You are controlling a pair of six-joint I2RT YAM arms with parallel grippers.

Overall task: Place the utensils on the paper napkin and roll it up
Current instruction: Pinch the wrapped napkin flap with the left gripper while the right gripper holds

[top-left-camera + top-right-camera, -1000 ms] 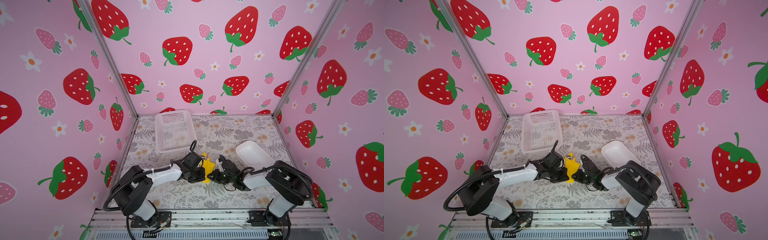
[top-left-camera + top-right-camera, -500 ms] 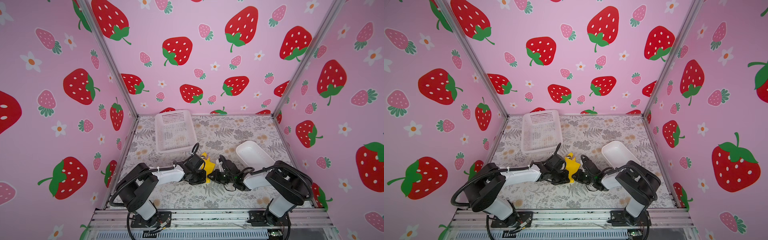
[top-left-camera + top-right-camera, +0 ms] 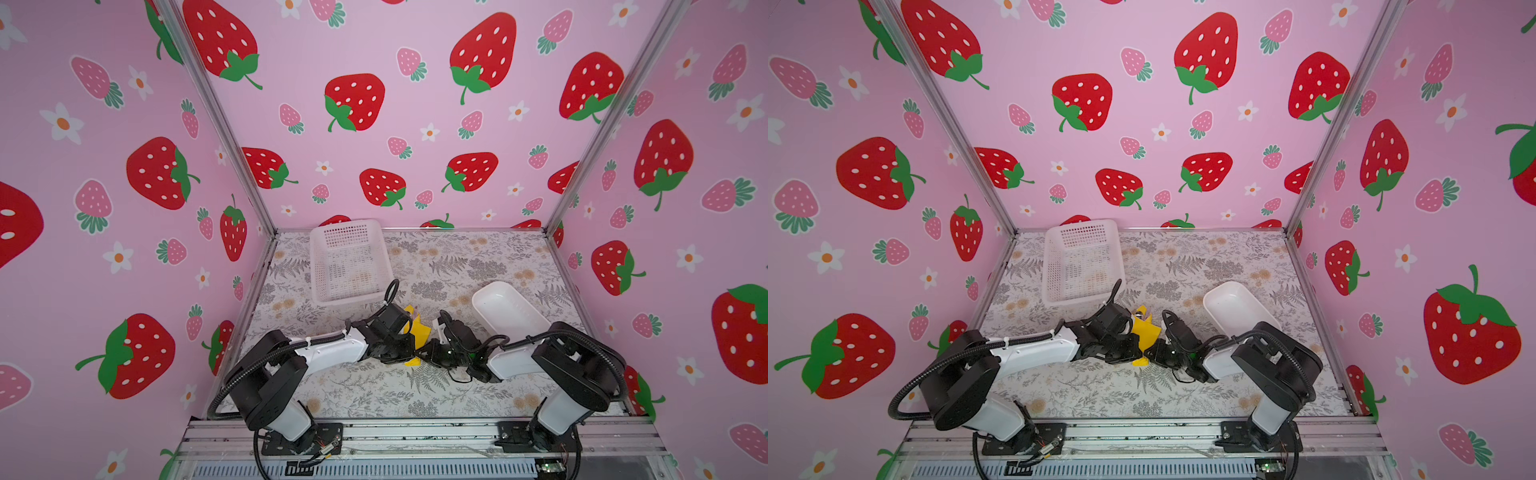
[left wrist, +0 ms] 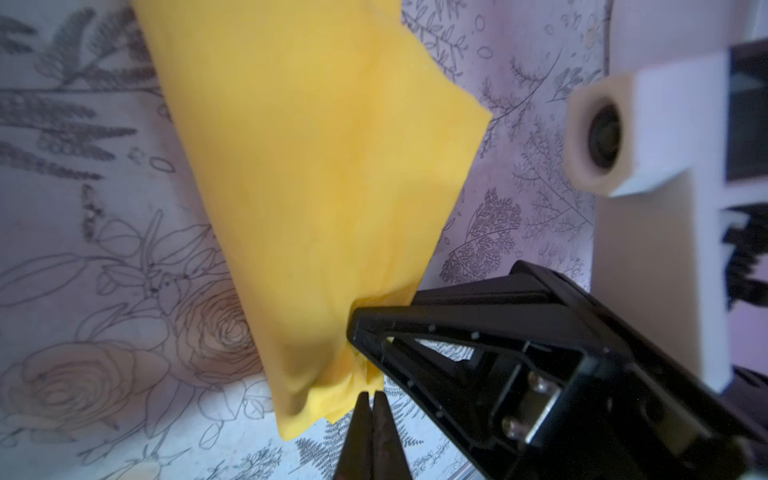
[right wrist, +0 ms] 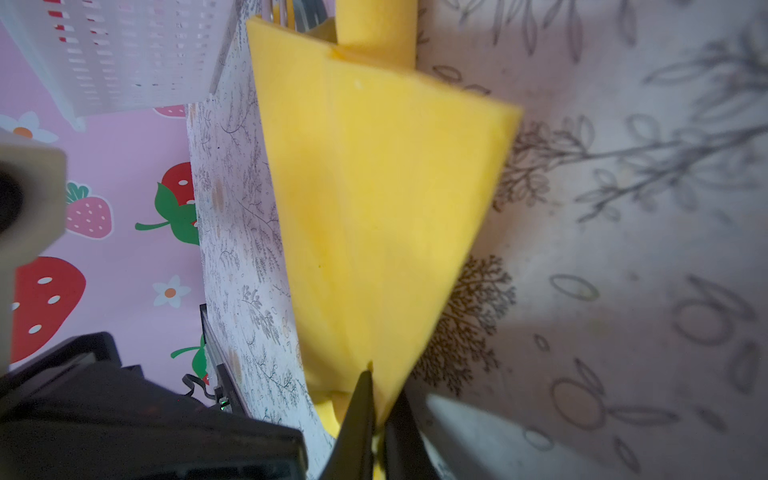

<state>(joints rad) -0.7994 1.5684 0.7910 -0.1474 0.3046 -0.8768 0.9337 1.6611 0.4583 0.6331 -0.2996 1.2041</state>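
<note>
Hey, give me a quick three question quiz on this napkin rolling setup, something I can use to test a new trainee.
1. True or false: the paper napkin lies spread out flat.
2. What stands at the back left of the table? A) white mesh basket B) mug C) kettle
3. What is the right pincer shut on?
Key: 1 false, it is folded over. 2 A. 3 the paper napkin.
</note>
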